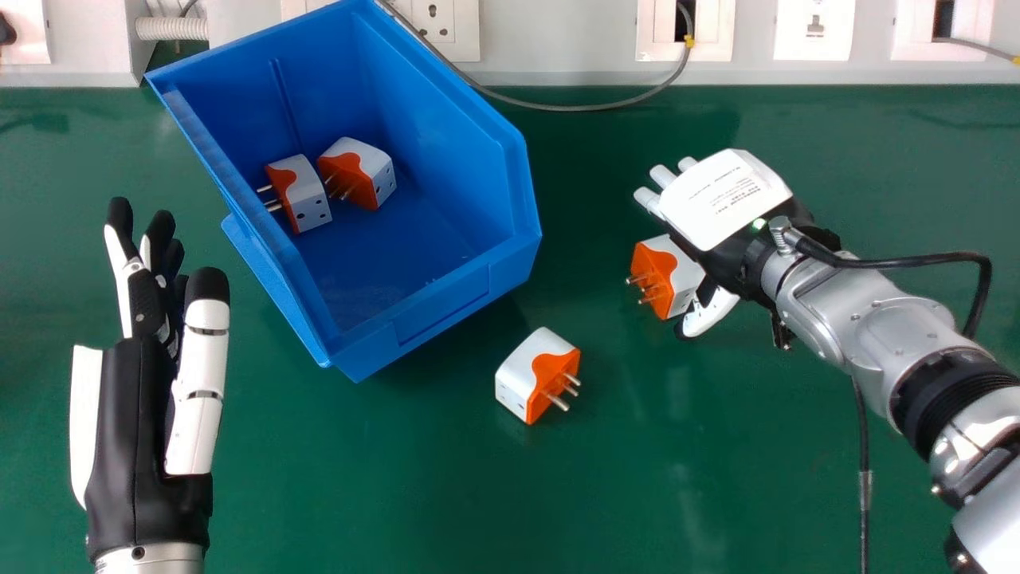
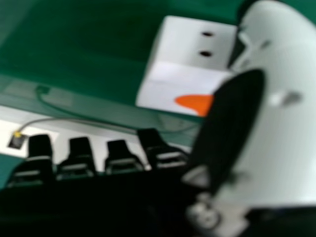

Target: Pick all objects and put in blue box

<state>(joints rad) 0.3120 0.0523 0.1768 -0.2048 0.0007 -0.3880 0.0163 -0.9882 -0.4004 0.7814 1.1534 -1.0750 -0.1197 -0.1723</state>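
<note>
- The right hand is holding its fingers straight, thumb apart, around a white-and-orange plastic block-shaped plug adaptor; firm contact I cannot tell.
- A second such adaptor is lying closer to the front edge of the green counter.
- Two similar adaptors are already lying in the open blue plastic box, which is standing at the back edge, left of middle.
- The grasping step seems to be going on; next, thumb and fingers are needing to close before any lift.
- The left hand, fingers straight, is idling near the left edge.
</note>
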